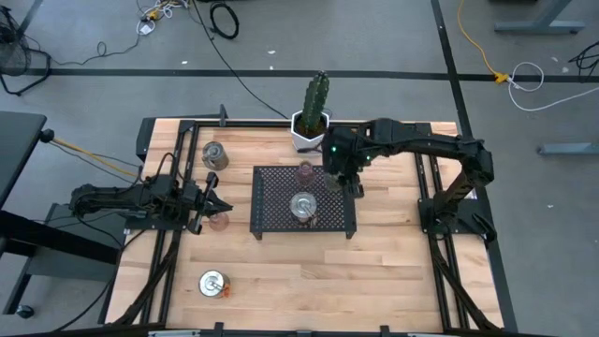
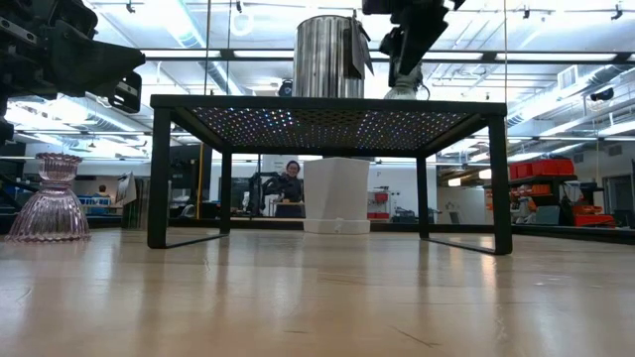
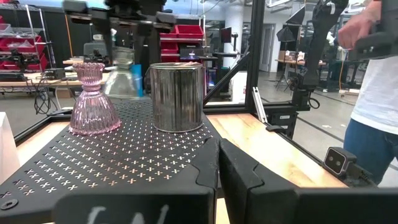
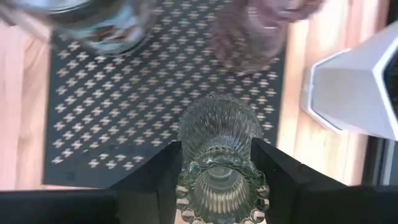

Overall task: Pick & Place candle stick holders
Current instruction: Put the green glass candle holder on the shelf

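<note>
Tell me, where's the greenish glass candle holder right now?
The greenish glass holder is held in the right gripper above the black mesh tray's far right corner, near the white cactus pot.

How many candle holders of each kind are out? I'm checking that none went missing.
Silver metal holders: 3, one on the tray, two on the table
Tinted glass holders: 3, one on the tray, one on the table, one in the right tool
Total: 6
</note>
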{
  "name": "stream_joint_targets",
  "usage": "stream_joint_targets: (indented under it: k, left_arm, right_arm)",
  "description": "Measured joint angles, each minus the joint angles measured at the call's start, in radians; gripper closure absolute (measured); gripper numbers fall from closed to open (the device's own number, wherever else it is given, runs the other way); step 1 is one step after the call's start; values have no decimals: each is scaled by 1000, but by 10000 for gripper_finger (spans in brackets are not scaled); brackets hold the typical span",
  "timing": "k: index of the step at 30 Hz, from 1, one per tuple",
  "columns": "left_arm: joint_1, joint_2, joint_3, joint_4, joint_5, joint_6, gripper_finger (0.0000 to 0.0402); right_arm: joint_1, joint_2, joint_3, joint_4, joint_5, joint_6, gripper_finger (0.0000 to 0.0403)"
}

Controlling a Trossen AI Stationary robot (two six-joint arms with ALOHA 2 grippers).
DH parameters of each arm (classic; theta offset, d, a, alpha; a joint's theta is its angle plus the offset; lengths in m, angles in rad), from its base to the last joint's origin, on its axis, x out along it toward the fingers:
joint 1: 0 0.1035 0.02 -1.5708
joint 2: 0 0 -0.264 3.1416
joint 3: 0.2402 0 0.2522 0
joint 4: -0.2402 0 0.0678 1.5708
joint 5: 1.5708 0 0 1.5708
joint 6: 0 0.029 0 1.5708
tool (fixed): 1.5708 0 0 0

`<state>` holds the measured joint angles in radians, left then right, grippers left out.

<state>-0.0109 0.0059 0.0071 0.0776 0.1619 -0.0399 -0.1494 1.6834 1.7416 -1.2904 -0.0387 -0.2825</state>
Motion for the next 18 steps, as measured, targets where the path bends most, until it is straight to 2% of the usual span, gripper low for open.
stream_joint_targets:
  k: [12, 18]
  left_arm:
    - [0, 0, 0, 0, 0, 0, 383]
    - [0, 0, 0, 0, 0, 0, 383]
  right_arm:
    - [-75, 42, -1, 28, -8, -3, 237]
    - [-102, 48, -1, 14, -92, 13, 237]
